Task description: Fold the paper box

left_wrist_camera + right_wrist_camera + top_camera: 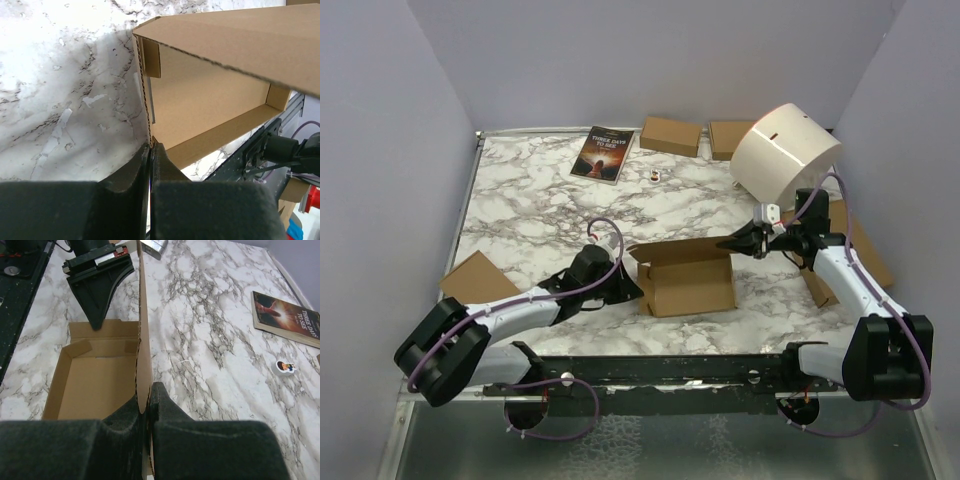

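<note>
The paper box (pixel 685 285) lies open at the near middle of the marble table (pixel 540 215), its brown lid (pixel 675 250) raised at the back. My left gripper (pixel 635 290) is shut on the box's left side wall; in the left wrist view the fingers (pixel 142 160) pinch the corrugated wall edge (pixel 146 100). My right gripper (pixel 727 243) is shut on the lid's right end; in the right wrist view it (pixel 148 396) clamps the thin upright lid panel (pixel 144 340), with the box's tray (pixel 97 387) to the left.
A book (pixel 603 153), a small sticker (pixel 655 175), two small brown boxes (pixel 670 135) (pixel 730 138) and a white cylinder (pixel 785 150) stand at the back. Flat cardboard pieces lie at the left (pixel 478 278) and under the right arm (pixel 865 250).
</note>
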Controlling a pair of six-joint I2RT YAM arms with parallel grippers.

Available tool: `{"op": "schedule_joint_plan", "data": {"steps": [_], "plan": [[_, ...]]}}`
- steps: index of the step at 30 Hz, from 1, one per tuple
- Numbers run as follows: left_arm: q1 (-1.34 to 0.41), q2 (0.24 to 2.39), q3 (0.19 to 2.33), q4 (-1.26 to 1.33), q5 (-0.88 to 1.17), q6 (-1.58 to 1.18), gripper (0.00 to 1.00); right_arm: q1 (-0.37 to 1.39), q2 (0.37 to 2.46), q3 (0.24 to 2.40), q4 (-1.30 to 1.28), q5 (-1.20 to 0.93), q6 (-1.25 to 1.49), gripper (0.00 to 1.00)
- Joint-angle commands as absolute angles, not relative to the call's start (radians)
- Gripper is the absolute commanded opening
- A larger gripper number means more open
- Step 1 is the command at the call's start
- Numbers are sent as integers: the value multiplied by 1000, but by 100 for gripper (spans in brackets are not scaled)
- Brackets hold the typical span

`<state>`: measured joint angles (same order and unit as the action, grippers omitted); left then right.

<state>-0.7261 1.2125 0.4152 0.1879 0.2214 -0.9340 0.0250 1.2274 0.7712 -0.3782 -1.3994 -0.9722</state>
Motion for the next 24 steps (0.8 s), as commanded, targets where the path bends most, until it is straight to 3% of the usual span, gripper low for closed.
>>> {"op": "schedule_joint_plan", "data": {"steps": [1, 10, 24], "plan": [[-724, 1257, 471, 335, 298, -951, 0, 31, 1221, 736, -265, -1379, -838, 1], [-724, 1289, 457, 324, 265, -929, 0, 31, 1197, 673, -19, -1203, -563, 1], [-724, 1354, 561, 288, 308, -872, 0, 31, 1224, 636, 59, -1211, -480, 1]]}}
